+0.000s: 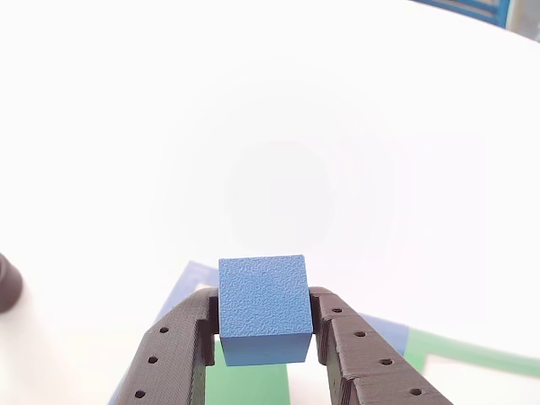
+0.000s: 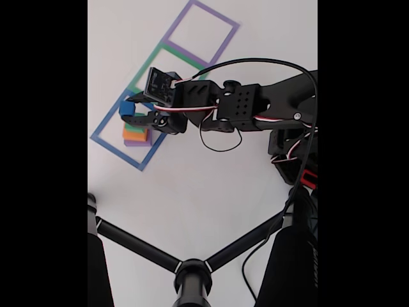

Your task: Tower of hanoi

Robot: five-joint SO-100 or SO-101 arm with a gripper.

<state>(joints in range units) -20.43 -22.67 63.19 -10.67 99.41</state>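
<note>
in the other view, low centre, we see our gripper (image 1: 265, 325) clamped tight on the blue cube (image 1: 263, 305), black fingers (image 1: 173, 350) pressing both sides. in the fixed view, left of centre, the cube (image 2: 126, 108) sits above the green block (image 2: 135, 128), orange block (image 2: 134, 135) and purple block (image 2: 137, 142), inside the blue square outline (image 2: 115, 148).
</note>
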